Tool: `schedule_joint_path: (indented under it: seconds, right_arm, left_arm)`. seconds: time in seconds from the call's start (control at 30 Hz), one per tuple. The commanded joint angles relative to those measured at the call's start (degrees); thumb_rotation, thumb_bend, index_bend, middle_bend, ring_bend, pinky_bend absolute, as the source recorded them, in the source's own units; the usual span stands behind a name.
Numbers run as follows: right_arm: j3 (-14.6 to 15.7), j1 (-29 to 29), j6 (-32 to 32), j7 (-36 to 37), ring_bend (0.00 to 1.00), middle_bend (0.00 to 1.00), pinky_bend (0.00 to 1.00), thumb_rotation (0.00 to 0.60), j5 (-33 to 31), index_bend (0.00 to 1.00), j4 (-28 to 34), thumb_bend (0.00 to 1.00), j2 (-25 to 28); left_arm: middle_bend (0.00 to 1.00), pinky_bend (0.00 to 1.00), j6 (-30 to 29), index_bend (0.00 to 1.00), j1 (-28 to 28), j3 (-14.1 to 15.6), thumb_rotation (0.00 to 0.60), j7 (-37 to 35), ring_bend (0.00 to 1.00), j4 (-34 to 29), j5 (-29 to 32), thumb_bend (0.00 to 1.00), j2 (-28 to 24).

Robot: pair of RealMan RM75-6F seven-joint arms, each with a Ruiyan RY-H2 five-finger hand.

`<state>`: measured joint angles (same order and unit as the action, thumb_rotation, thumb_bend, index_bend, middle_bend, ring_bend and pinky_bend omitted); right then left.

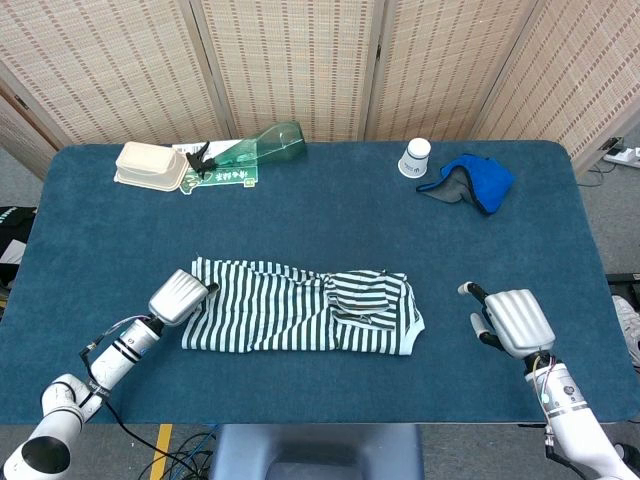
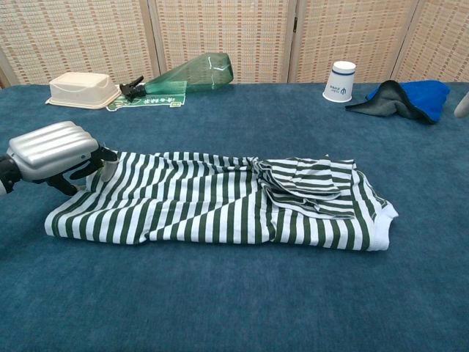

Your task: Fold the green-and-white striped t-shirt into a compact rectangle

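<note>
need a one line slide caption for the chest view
Left hand at the left end of the half-folded striped t-shirt on the blue table, bottle and paper cup behind.

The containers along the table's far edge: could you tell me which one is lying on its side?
The green bottle, with its dark spray nozzle pointing left. The beige box sits flat and the white cup stands.

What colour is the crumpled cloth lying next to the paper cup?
The crumpled cloth is bright blue with a dark grey inner side, clearest in the head view.
</note>
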<state>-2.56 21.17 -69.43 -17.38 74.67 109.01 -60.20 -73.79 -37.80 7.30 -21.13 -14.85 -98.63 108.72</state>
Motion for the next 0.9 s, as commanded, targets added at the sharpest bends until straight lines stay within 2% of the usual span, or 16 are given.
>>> schedule_joint_path:
  seconds: [0.03, 0.13, 0.37, 0.57, 0.9]
  right_arm:
    - [-0.05, -0.18, -0.12, 0.09, 0.98, 0.95, 1.0, 0.6, 0.16, 0.3, 0.13, 0.51, 0.1]
    - [-0.06, -0.36, -0.09, 0.23, 0.98, 0.95, 1.0, 0.6, 0.29, 0.3, 0.15, 0.51, 0.17]
    - [-0.21, -0.57, 0.24, 1.01, 0.98, 0.95, 1.0, 0.6, 0.55, 0.3, -0.14, 0.51, 0.21]
    - [-0.36, -0.77, 0.37, 1.8, 0.98, 0.95, 1.0, 0.6, 0.89, 0.3, -0.52, 0.51, 0.21]
    - [-0.57, -1.06, 0.37, 2.87, 0.98, 0.95, 1.0, 0.6, 1.78, 0.3, -0.93, 0.51, 0.18]
  left_arm:
    - [0.87, 0.91, 0.18, 0.59, -0.03, 0.13, 0.6, -0.04, 0.83, 0.03, 0.03, 0.32, 0.22]
    - [0.87, 0.91, 0.11, 0.61, -0.05, 0.08, 0.6, -0.1, 0.83, -0.05, 0.19, 0.33, 0.5]
    - [0.88, 0.91, 0.26, 0.68, -0.11, -0.24, 0.6, 0.13, 0.83, -0.08, 0.75, 0.46, 1.14]
    - [0.88, 0.91, -0.44, 0.73, 0.01, -0.84, 0.6, -0.46, 0.84, -0.43, 1.46, 0.52, 1.39]
    - [0.89, 0.91, -1.58, 0.74, 0.57, -2.33, 0.6, -2.29, 0.84, -4.73, 3.16, 0.57, -1.51]
